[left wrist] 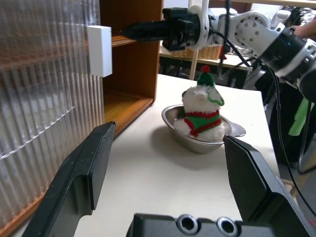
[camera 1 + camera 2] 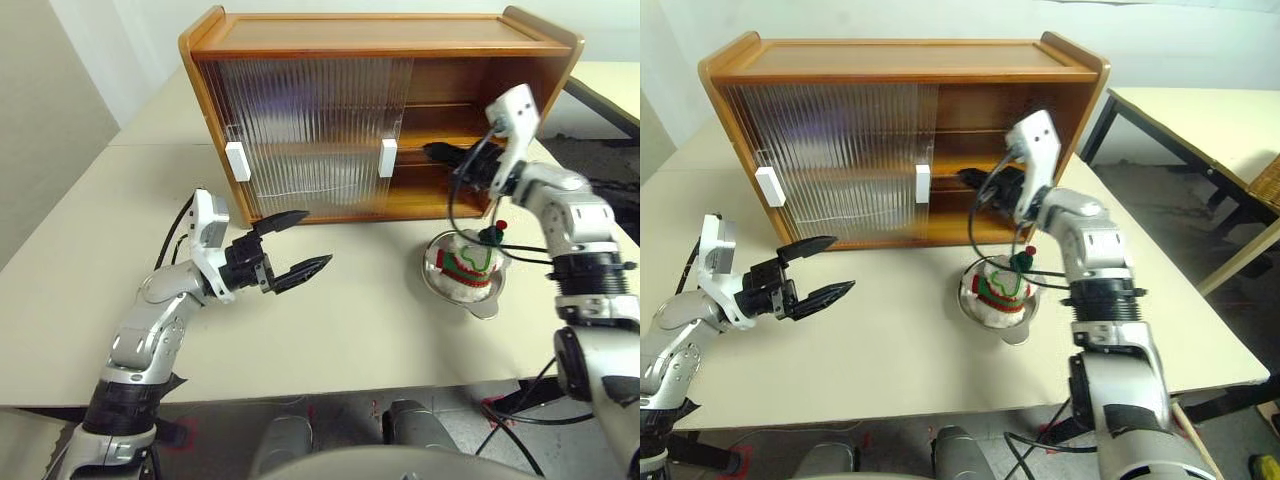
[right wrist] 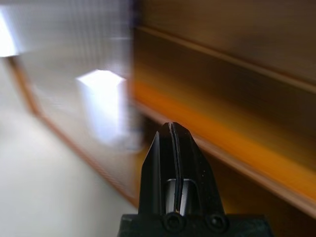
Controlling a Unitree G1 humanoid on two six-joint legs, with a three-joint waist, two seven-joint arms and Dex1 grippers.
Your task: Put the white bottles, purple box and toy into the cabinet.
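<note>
Two grippers are in my view over the table [image 2: 330, 340]. My left gripper [image 2: 296, 244] hangs above the tabletop in front of the cabinet [image 2: 370, 110], its fingers spread wide with nothing between them. My right gripper [image 1: 131, 32] has its fingers pressed together, empty, and reaches level into the open right side of the cabinet at the height of the middle shelf [image 2: 455, 150]. I see the sliding doors covering the left side, each with a white handle [image 2: 388, 158]. The toy [image 2: 470, 262] sits in a steel bowl [image 2: 486, 300] on the table, just in front of the cabinet's open side and below my right arm. I cannot make out what lies behind the ribbed doors.
</note>
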